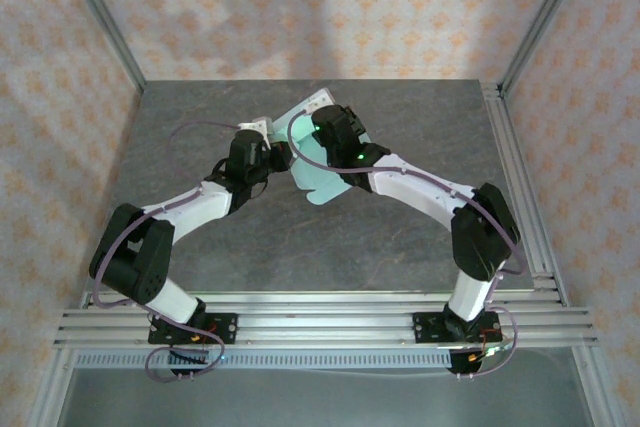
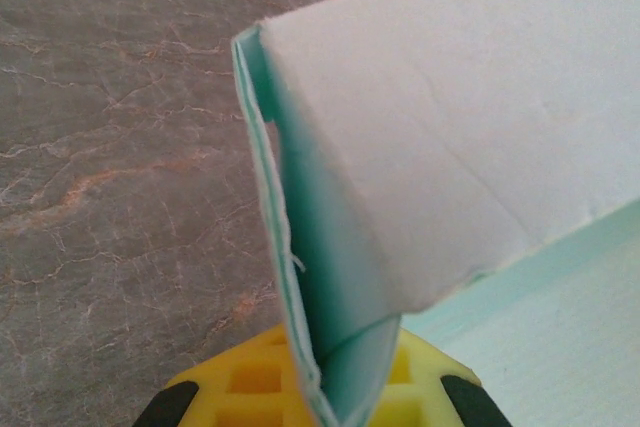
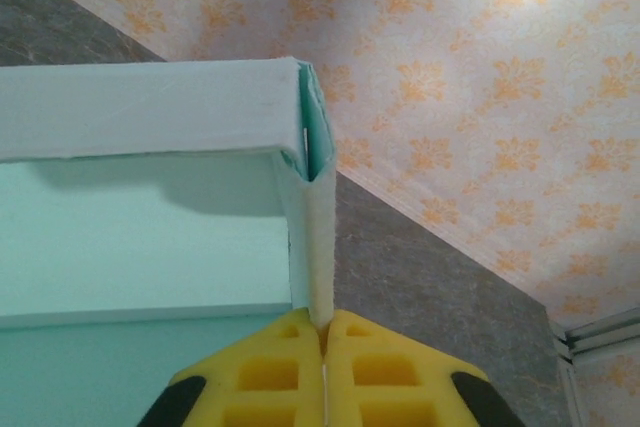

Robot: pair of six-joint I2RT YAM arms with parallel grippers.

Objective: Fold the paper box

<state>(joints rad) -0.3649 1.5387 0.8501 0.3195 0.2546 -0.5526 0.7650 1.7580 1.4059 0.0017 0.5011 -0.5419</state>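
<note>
**Holding a half-formed box up by two edges**

The paper box [image 1: 322,179] is lifted off the table [image 1: 300,247], over its far middle, and hangs between the two arms. It is only partly shaped: the wrist views show one panel already turned at a right angle over another, with a narrow open corner where the walls meet.

To do this fold well, my judgement is that both arms should move together, turning the card along its crease and not across it. The card looks thin, so pulling the arms apart over the table could tear an edge or slip it out of a pinch. Pressing the wall square before letting go would help the crease hold.

The left gripper [image 2: 325,387] is clamped on the box [image 2: 450,127]. Its yellow pads [image 2: 250,382] sit on either side of the doubled lower edge, and the table [image 2: 100,147] lies beyond.

The right gripper [image 3: 322,342] is closed nearly flat. Its pads [image 3: 270,367] pinch the narrow upright flap of the box [image 3: 150,107], with the table [image 3: 420,277] behind it.
</note>
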